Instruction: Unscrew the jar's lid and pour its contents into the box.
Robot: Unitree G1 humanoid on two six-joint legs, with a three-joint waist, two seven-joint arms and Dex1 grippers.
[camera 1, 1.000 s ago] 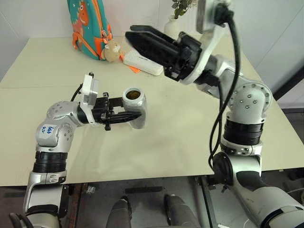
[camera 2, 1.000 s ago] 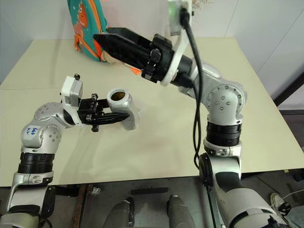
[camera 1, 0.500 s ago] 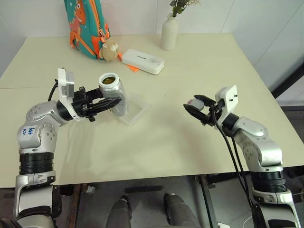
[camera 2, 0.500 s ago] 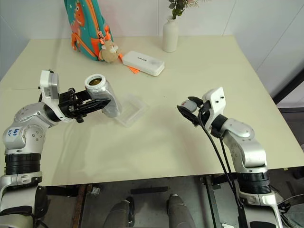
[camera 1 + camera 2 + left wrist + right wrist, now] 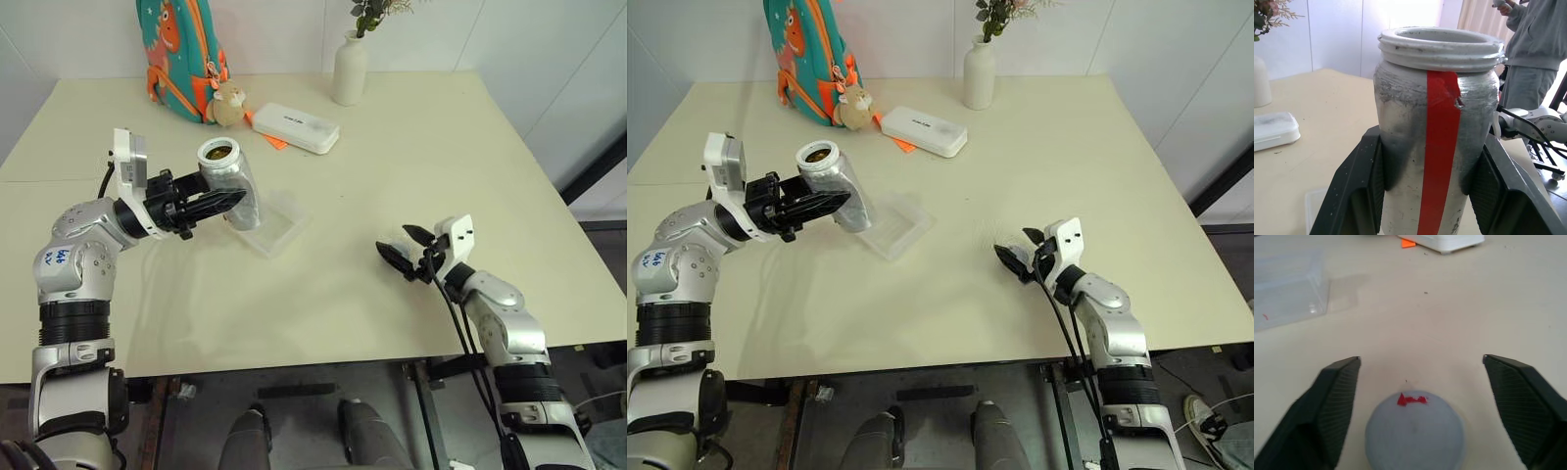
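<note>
The left gripper (image 5: pixel 211 204) is closed on the small silvery-grey jar with a red stripe (image 5: pixel 233 186), one black finger on each side of its body. It holds the jar in the air over the left part of the pale beige table (image 5: pixel 411 137), tilted, with the open mouth up and to the far left. Some brownish contents (image 5: pixel 218 152) are visible inside the mouth. The shallow clear plastic box (image 5: pixel 272 221) lies on the table just to the right of the jar, and the jar's bottom end is above the box's left edge.

On the right side, low above the table, the right gripper (image 5: pixel 1425 391) has its fingers wide apart and holds nothing. The round grey lid with a small red mark (image 5: pixel 1415 428) lies on the table between the fingers and touches neither of them.
</note>
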